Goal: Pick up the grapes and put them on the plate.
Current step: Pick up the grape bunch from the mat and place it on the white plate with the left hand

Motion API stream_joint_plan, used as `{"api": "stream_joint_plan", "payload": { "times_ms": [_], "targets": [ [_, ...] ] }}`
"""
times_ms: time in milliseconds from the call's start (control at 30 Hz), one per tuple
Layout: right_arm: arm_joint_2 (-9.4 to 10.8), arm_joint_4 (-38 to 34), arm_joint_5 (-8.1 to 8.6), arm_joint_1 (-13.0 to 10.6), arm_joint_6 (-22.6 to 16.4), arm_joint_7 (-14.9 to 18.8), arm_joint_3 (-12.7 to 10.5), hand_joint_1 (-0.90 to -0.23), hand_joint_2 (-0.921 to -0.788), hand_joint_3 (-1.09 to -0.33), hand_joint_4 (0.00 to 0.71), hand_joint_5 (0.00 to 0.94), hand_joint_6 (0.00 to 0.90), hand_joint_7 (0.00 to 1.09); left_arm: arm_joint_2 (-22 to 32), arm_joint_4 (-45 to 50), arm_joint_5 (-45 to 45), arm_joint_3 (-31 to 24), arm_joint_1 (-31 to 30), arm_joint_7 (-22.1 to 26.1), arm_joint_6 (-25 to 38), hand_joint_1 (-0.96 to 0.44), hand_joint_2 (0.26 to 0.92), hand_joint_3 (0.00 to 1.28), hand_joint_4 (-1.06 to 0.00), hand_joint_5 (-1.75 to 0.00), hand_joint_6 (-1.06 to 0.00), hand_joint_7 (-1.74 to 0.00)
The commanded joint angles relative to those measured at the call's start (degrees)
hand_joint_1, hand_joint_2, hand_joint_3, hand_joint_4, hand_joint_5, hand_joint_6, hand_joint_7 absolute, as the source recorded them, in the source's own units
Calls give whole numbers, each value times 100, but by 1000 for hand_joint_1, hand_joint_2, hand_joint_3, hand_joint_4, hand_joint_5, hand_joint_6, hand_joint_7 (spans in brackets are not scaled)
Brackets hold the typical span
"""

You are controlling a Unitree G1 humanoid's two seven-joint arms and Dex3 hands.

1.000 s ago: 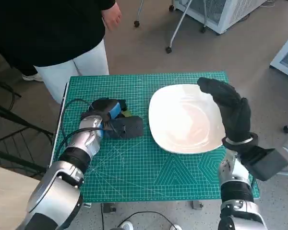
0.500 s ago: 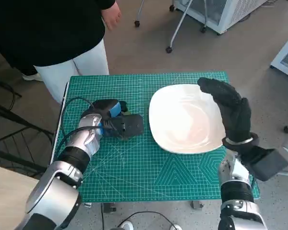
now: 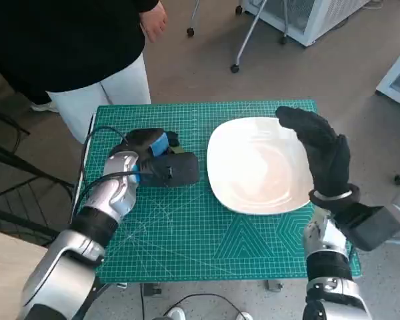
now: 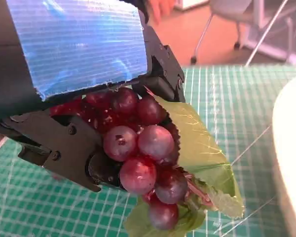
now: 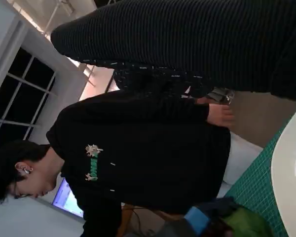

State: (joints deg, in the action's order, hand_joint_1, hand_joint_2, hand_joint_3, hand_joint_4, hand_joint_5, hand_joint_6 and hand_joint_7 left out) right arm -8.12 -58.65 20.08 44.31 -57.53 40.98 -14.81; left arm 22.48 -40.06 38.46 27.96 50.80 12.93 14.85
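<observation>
A bunch of dark red grapes [image 4: 138,148] with a green leaf [image 4: 197,148] sits in the grip of my left hand [image 3: 157,161], whose black fingers close round it. That hand hangs over the left part of the green mat [image 3: 187,227], a short way left of the white plate [image 3: 253,167]. In the head view the hand hides the grapes. My gloved right hand [image 3: 323,157] is raised over the plate's right edge with its fingers stretched out, holding nothing. The plate's rim [image 4: 291,148] shows beside the grapes in the left wrist view.
A person in a black top and white trousers [image 3: 87,53] stands at the table's far left corner, and fills the right wrist view [image 5: 148,148]. A wheeled chair base [image 3: 237,67] stands on the floor beyond the table. A black cable [image 3: 97,150] loops by my left forearm.
My left hand, holding the grapes, has risen slightly, and the forearm has followed. The right hand has hardly moved.
</observation>
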Motion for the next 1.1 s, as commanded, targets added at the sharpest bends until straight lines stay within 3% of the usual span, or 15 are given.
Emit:
{"api": "stream_joint_plan", "payload": {
  "times_ms": [33,267,467,933,1100],
  "targets": [
    [32,-60,21,10,88,50,-14,-516,-921,-561,272,0,222,3,217,890,114,-119,-200,270,303,-1,842,225,-634,-1239,-643,-1171],
    [51,-35,41,10,111,53,-23,-509,-921,-557,272,0,226,5,349,1855,153,-253,-425,467,558,0,861,213,-609,-1248,-613,-1218],
    [68,-1,60,-5,131,59,-33,-511,-921,-541,273,1,231,7,342,2215,219,-288,-530,466,555,1,882,164,-633,-1354,-646,-1028],
    [50,69,100,-60,128,128,-88,-524,-921,-530,272,0,236,9,136,2138,235,-238,-391,470,447,-1,918,87,-671,-1321,-628,-1028],
    [7,210,155,-149,92,178,-118,-537,-921,-526,271,0,239,10,-157,1911,253,-59,-41,559,309,-1,920,80,-703,-1277,-605,-1059]
  ]
}}
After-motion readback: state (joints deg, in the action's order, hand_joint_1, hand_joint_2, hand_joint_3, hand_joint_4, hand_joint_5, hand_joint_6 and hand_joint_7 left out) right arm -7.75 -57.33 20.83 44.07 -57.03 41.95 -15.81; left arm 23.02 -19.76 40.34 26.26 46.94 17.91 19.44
